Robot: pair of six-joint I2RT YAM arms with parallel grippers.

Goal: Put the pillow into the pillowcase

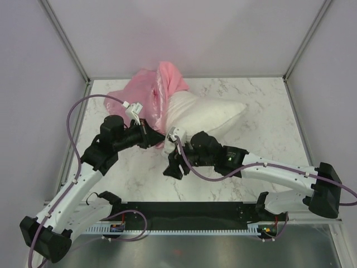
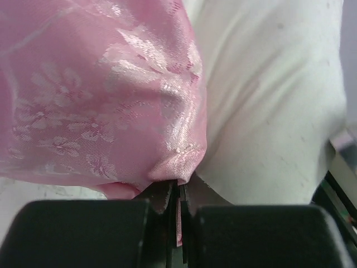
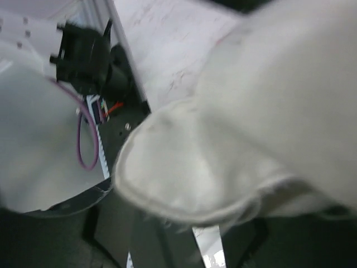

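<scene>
Top external view: the pillowcase lies bunched in a heap toward 11 o'clock on the bench. The pillow stretches out of it toward 3 o'clock. Only the pillow's left end sits against or under the pink satin, and most of its white body lies bare on the marble. The left tool reaches in from 7 o'clock to the near edge of the case. The right tool sits at about 6 o'clock of the pillow's near corner.

The left wrist view shows the left tool closed on a fold of the pillowcase. A sliver of pink is pinched between the fingers, and the pillow presses in from 3 o'clock. In the right wrist view a seamed corner of the pillow covers the middle and right of the frame, and the fingers show at the bottom. The right tool is open, not gripping.

The step in hand looks like stuffing: one arm pins the case mouth while the other works the pillow inward, and little of it seems to be inside so far. The next move probably calls for the right tool to get a firm hold on the near corner and push it toward 11 o'clock into the opening. The left would need to hold the hem taut and apart. The slippery satin may slide or bunch rather than open.
</scene>
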